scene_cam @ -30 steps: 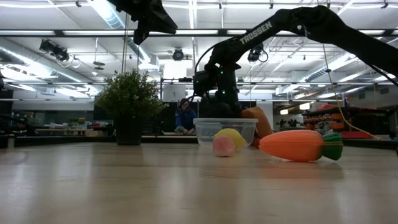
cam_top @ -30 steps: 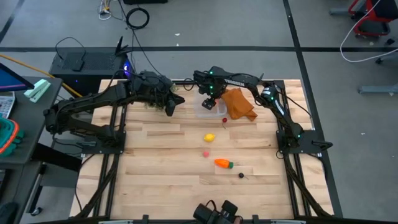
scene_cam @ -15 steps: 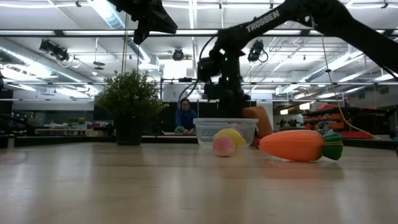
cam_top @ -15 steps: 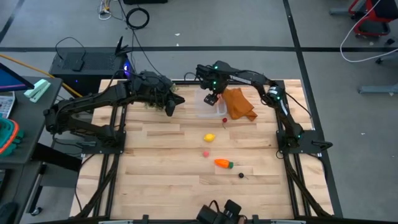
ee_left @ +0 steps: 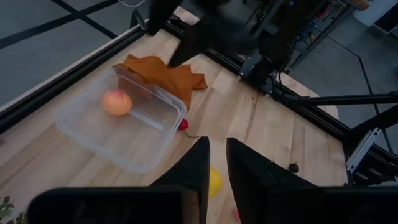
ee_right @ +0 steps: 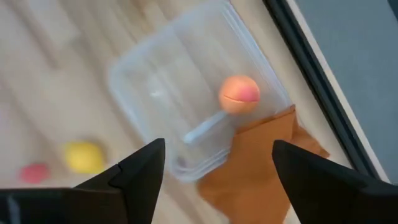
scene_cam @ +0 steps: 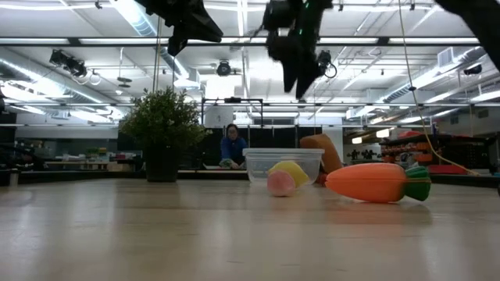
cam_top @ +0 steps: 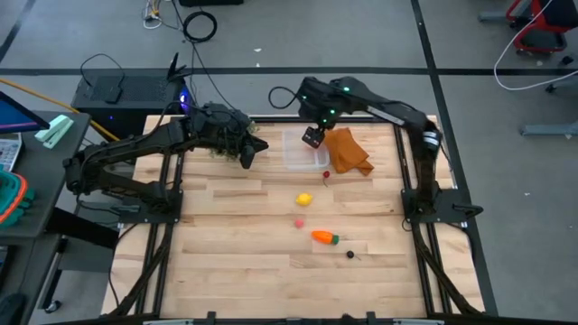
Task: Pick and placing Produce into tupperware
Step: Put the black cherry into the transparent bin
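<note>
The clear tupperware (cam_top: 302, 153) stands on the table at the far middle, with a peach-pink fruit (ee_right: 239, 94) lying in it. My right gripper (cam_top: 313, 137) hangs open and empty high above the box (scene_cam: 301, 74). On the table lie a small red fruit (cam_top: 326, 174), the yellow lemon (cam_top: 304, 199), a pink fruit (cam_top: 298, 222), the orange carrot (cam_top: 323, 237) and a dark berry (cam_top: 350, 255). My left gripper (cam_top: 246, 153) waits slightly open, raised to the left of the box.
An orange cloth (cam_top: 348, 152) lies against the tupperware's right side. A bushy green plant (scene_cam: 162, 129) stands at the far left under my left arm. A person sits in the room beyond the table (scene_cam: 232, 147). Bare wood lies toward the near edge.
My right gripper has risen from just over the tupperware to well above it, drifting a little toward the table's far right. The box and the loose produce have stayed where they were.
</note>
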{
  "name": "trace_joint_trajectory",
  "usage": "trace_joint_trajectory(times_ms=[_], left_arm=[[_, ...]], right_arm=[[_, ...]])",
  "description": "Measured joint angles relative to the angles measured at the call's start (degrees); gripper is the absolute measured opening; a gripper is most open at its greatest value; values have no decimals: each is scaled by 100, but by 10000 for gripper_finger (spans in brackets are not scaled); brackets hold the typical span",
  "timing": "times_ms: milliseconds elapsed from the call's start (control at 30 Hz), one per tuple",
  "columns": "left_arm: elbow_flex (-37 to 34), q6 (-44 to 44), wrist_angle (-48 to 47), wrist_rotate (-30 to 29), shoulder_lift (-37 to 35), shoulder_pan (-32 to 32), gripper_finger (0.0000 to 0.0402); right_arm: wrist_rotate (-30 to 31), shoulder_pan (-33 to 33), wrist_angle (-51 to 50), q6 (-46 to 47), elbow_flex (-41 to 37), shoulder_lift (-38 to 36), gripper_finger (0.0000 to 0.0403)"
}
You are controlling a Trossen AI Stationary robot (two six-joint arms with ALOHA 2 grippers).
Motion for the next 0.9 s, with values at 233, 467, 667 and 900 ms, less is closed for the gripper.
trace_joint_trajectory(times_ms=[233,467,667,900], left_arm=[[0,-9,-4,-2,0,0,56],[0,-7,-4,0,0,0,63],[0,-5,-5,0,-2,0,64],[0,3,-125,119,-2,-2,58]], right_arm=[[-233,792,-126,518,0,-736,263],[-229,1642,-710,804,0,-989,261],[-219,2063,-1045,1144,0,-1134,261],[-213,2464,-1165,1736,-510,-1581,261]])
